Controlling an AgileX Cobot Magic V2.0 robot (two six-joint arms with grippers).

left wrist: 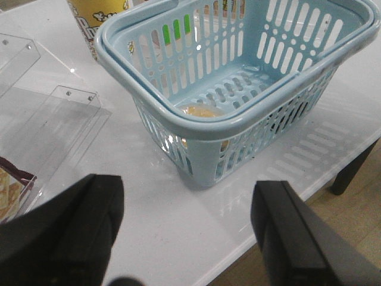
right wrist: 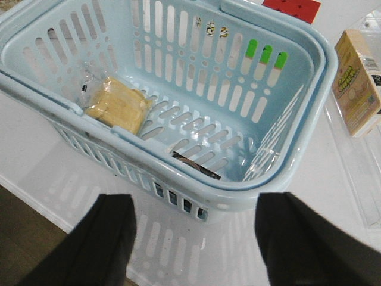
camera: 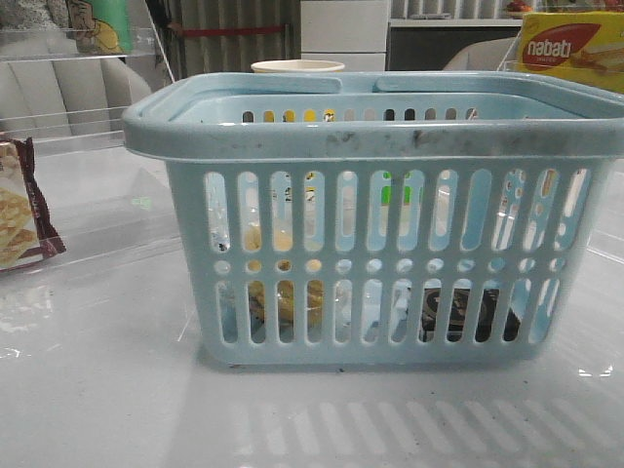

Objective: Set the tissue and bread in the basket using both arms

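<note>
End effectors, left [left wrist: 187,238] and right [right wrist: 196,238], hang wide open and empty above the white surface [left wrist: 155,220], while inside the pale blue slotted plastic basket [right wrist: 286,173] the light, squashy plastic-wrapped yellowish bread [right wrist: 119,106] at centre-left wants a gentle side pinch and the thin, slippery dark tissue pack [right wrist: 196,165] an edge grip.

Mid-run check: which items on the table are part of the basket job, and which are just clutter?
Part of the job:
basket
bread, lying inside the basket
tissue, a dark pack on the basket floor
left gripper and right gripper, both open and holding nothing

Just lying about:
nabati box
maroon-edged snack packet
paper cup behind the basket
</note>
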